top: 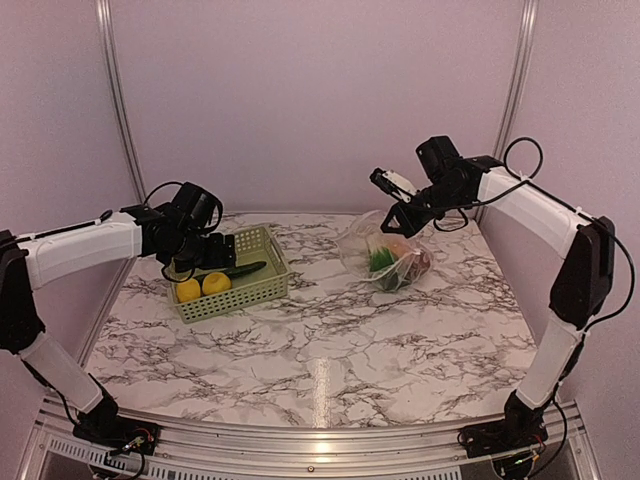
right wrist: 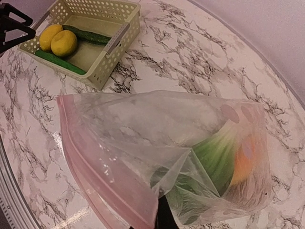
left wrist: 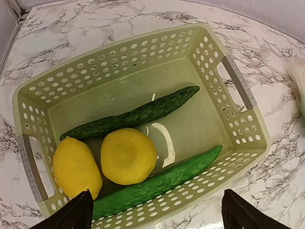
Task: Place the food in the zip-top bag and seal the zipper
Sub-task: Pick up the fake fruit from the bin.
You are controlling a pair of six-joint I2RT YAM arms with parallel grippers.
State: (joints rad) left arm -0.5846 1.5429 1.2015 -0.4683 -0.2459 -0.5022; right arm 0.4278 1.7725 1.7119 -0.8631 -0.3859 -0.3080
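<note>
Over on the right of the marbled surface (top: 330, 340), the clear, crinkly zip-top bag (top: 385, 258) hangs from the right pincer (top: 402, 218), which is closed on the plastic near the bag's mouth. The loaded end of the bag seems to rest on the surface. The zipper (right wrist: 100, 171), a pale pink strip, runs along the whole mouth and gapes apart. Inside the bag, at the far end, lie a leafy green bok choy (right wrist: 214, 152) and an orange fruit (right wrist: 245, 160), pressed side by side.

Well apart, on the left of the surface, sits a light green perforated basket (left wrist: 119, 62) with grey handles. It holds two yellow lemons (left wrist: 76, 167), touching each other at one end. A dark, bumpy cucumber (left wrist: 133, 117) lies slantwise behind them, and a brighter green long vegetable (left wrist: 162, 183) lies along the near wall.

The left pincer (left wrist: 156, 193) hovers above the basket with its jaws spread wide, holding nothing, the two dark fingertips (left wrist: 78, 212) framing the basket's near wall.
</note>
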